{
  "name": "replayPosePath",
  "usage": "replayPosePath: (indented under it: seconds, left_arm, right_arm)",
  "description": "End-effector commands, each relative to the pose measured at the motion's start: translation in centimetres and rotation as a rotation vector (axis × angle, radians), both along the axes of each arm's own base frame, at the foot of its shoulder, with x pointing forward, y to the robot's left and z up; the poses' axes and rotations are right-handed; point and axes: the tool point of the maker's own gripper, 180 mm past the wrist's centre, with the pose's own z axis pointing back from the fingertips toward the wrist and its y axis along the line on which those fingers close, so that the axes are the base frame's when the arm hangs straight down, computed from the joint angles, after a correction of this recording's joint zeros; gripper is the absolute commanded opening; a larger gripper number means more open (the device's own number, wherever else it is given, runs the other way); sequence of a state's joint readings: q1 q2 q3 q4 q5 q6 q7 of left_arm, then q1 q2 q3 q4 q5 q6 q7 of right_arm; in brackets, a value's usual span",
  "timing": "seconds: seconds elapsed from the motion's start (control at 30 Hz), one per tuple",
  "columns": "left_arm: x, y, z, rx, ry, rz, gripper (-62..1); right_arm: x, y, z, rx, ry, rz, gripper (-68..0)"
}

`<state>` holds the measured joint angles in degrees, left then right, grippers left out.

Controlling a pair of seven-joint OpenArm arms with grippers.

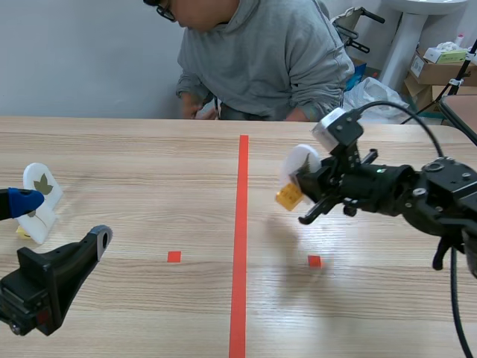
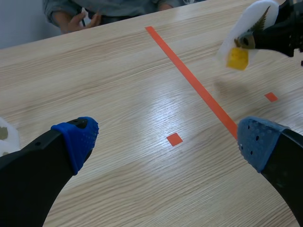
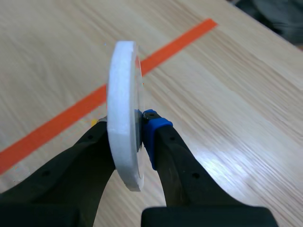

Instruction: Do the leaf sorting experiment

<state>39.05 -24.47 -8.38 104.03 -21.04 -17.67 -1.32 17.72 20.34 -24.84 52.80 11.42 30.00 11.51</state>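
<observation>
1. Right gripper (image 1: 304, 188) (image 3: 142, 137): clamped on a white disc (image 1: 299, 164) (image 3: 124, 109), one finger against each face. It holds the disc on edge, off the table (image 1: 149, 149), at 3 o'clock of the tape line (image 1: 241, 224).
2. White disc: a leaf (image 2: 262, 19) on one face and a yellow block (image 1: 288, 197) (image 2: 237, 57) at its lower edge.
3. Left gripper (image 1: 63, 220) (image 2: 168, 137): fingers spread wide, nothing between them, low at the table's 8 o'clock.
4. Second white disc (image 1: 41, 188): bears a leaf and stands upright at the table's 9 o'clock, just beside the left gripper's blue pad (image 1: 26, 201). Whether they touch cannot be told.
5. Tape line: orange-red, runs from 6 to 12 o'clock.
6. Person (image 1: 261, 52): grey hooded top, seated at 12 o'clock, hands (image 2: 78, 19) at the table's far edge.
</observation>
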Motion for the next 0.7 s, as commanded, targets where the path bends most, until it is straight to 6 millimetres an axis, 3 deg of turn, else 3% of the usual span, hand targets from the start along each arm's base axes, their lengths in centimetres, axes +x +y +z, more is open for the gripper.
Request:
replayPosePath:
  seconds: [0.0, 0.37, 0.67]
  left_arm:
    - [0.3, -0.3, 1.1, -0.012, -0.034, -0.007, 1.4]
    - [0.3, -0.3, 1.1, -0.012, -0.034, -0.007, 1.4]
    - [0.3, -0.3, 1.1, -0.012, -0.035, -0.007, 1.4]
  right_arm:
    - [1.6, -2.0, 1.8, 0.008, -0.046, -0.061, -66.7]
    - [5.0, -14.7, 4.7, 0.056, -0.096, -0.556, -66.7]
    - [4.5, -18.2, 2.8, 0.065, -0.056, -0.689, -66.7]
